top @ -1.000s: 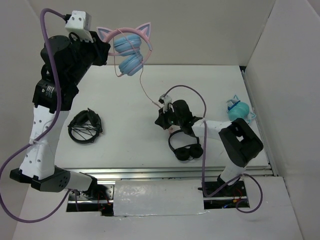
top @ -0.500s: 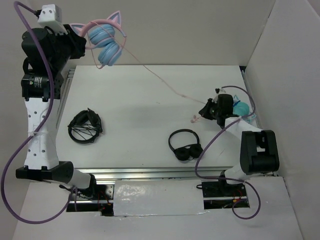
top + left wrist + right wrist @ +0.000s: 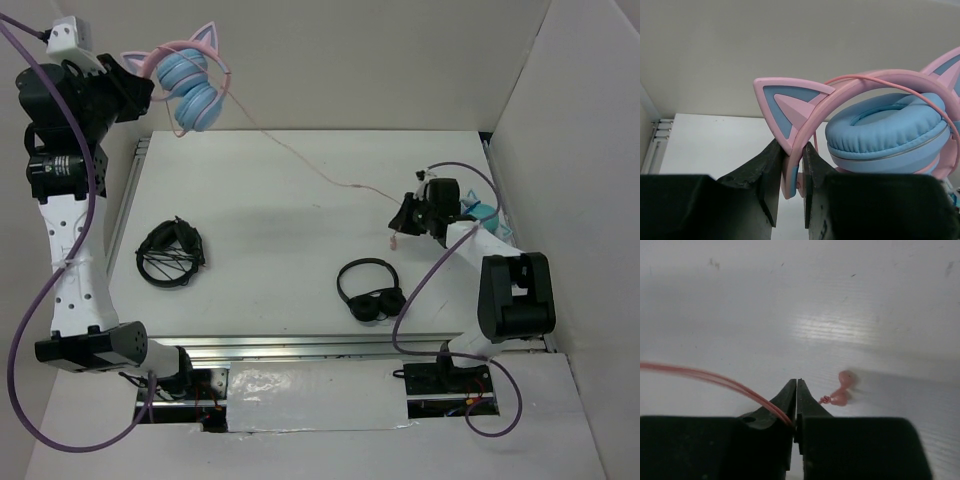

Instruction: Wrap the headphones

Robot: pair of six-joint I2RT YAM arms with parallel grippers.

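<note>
The headphones (image 3: 190,85), pink-banded with cat ears and light blue cups, hang high at the back left. My left gripper (image 3: 140,78) is shut on their band. In the left wrist view the pink band (image 3: 805,125) sits pinched between the jaws of the left gripper (image 3: 790,150), and a blue ear cup (image 3: 885,130) is on the right. The thin pink cable (image 3: 320,175) stretches across the table to my right gripper (image 3: 402,215), which is shut on it. The right wrist view shows the cable (image 3: 715,377) entering the right gripper (image 3: 796,385) from the left, with the pink plug (image 3: 842,390) dangling past it.
Plain black headphones (image 3: 370,290) lie near the front middle. A black bundled pair (image 3: 170,252) lies at the left. A teal cat-ear pair (image 3: 482,215) sits just to the right of the right gripper. White walls (image 3: 560,150) close off the back and right.
The left arm swung left with the headphones. The right gripper carried the cable to the right side of the table, so the cable now spans the table.
</note>
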